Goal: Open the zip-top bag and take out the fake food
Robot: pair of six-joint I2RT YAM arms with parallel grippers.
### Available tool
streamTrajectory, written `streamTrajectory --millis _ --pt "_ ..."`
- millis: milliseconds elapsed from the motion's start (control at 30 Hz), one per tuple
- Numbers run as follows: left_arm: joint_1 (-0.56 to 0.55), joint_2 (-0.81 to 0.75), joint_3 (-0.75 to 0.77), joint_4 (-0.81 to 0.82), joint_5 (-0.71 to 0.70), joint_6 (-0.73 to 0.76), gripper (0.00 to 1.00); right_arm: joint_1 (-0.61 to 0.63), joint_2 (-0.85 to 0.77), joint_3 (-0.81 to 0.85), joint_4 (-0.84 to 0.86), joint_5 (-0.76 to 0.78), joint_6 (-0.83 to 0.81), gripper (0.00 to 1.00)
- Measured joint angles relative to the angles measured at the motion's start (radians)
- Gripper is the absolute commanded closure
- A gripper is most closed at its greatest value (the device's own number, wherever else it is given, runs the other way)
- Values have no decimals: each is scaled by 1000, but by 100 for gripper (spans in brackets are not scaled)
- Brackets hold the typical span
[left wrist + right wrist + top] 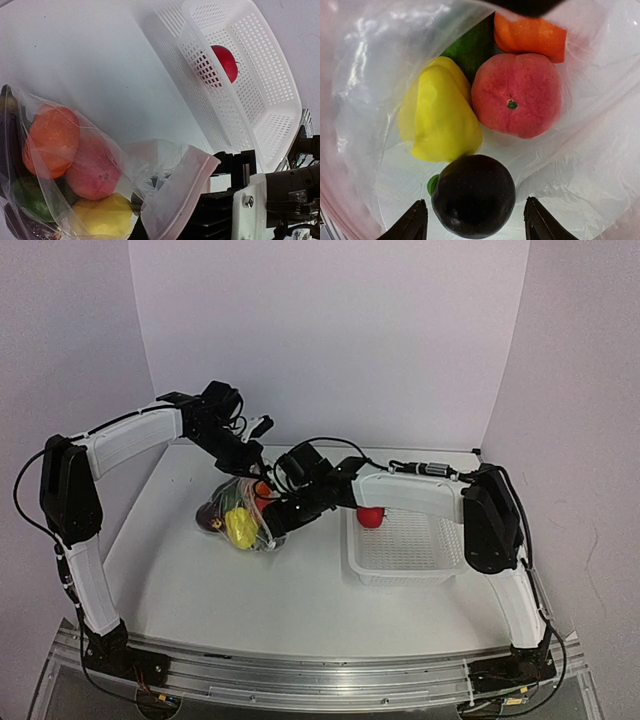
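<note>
- One white mesh basket (405, 575) sits right of centre in the top view, with a red fruit (371, 517) in its upper left corner.
- The zip-top bag (170, 200) lies centre-left, near the basket, mouth open.
- We read the left gripper (252, 462) as pressed together on the bag's upper edge.
- The right gripper (477, 227) is spread inside the bag, flanking a dark purple plum (472, 195).
- Above the plum we see a yellow piece (442, 117), a peach (517, 95), an orange piece (530, 35) and a green piece (470, 47).

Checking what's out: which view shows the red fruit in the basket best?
Left wrist: the red fruit looms large in the basket, partly behind its mesh wall. Top external shows it small; right wrist, nothing.
</note>
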Motion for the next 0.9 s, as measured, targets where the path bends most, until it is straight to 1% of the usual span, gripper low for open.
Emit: streamTrajectory --millis 200,300,467,567,733,900 --pt "13 0 -41 2 40 -60 100 9 -7 -104 146 -1 -6 24" --pt "19 1 -81 21 76 -92 100 18 -8 -150 196 6 -9 23" --pt "39 3 -139 49 155 -137 100 31 -7 -201 266 18 -31 23" --pt "49 3 -156 67 187 -138 100 33 -7 -242 368 11 -73 25" --pt "54 4 -204 97 195 -102 100 41 9 -266 461 6 -152 28" --pt "54 7 -274 100 207 -58 100 56 44 -266 506 7 -203 28"
